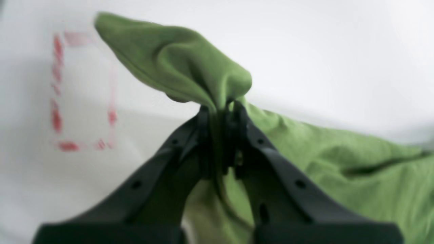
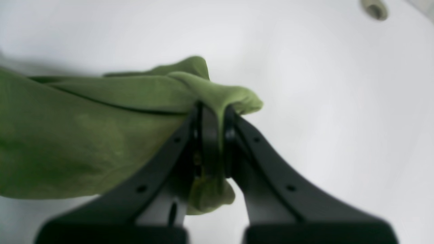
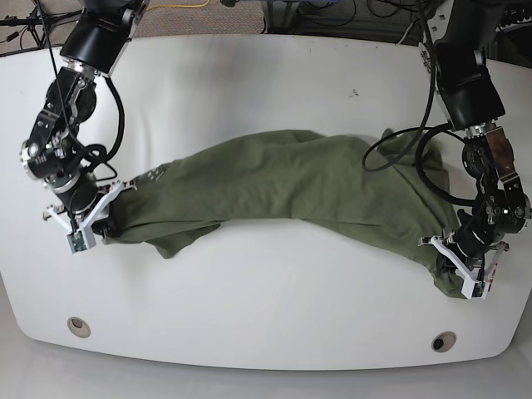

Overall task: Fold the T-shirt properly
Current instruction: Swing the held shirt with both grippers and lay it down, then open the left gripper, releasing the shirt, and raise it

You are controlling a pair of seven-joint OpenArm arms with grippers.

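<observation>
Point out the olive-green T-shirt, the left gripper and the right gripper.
Olive-green cotton T-shirt [image 3: 291, 179]: base view, middle of the spread cloth.
Left gripper [image 1: 222, 108]: left wrist view, fingertips pinching cloth.
Right gripper [image 2: 212, 110]: right wrist view, fingertips pinching cloth.

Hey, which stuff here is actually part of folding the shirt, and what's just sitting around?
Part of the job:
- T-shirt, stretched out between the arms
- left gripper, shut on one end of the shirt
- right gripper, shut on the other end

Just there:
- white table
- red dashed marking on the table
- holes in the table's near edge
</observation>
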